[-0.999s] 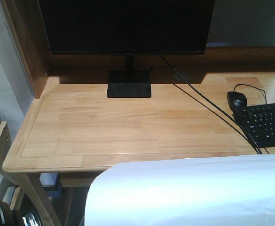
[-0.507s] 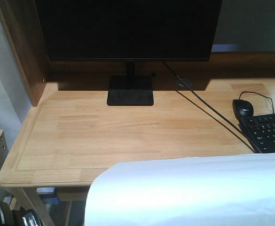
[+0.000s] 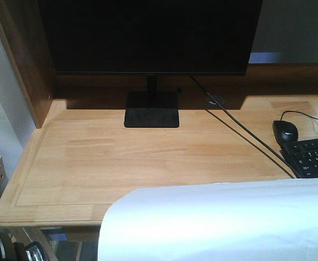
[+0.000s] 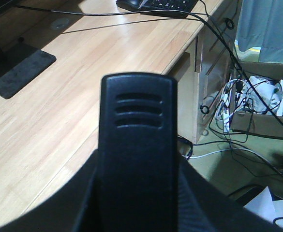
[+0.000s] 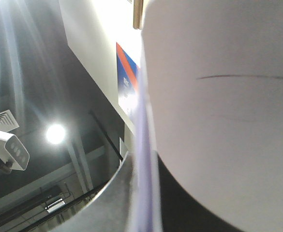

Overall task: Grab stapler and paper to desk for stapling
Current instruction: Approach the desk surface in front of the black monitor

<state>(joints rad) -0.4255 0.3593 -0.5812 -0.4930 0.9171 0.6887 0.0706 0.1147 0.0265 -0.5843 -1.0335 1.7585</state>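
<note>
Stapler (image 4: pixel 137 145) clamped in left gripper (image 4: pixel 137 212), held over desk (image 4: pixel 59 121) near edge. Paper (image 3: pixel 218 223) raised near-right; right gripper's grip masked, cannot be told.

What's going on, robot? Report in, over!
Left gripper shut on small black stapler, over light wooden desk. White paper sheets aloft, hiding right gripper. Black mouse, black keyboard off right.

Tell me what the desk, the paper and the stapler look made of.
The desk looks like light wood, smooth with a slight sheen: grain and plank seams show. The paper is thin matte white sheet, curling over at its left edge. The stapler seems matte black moulded plastic, with three grooves in its end; metal parts are not visible.
</note>
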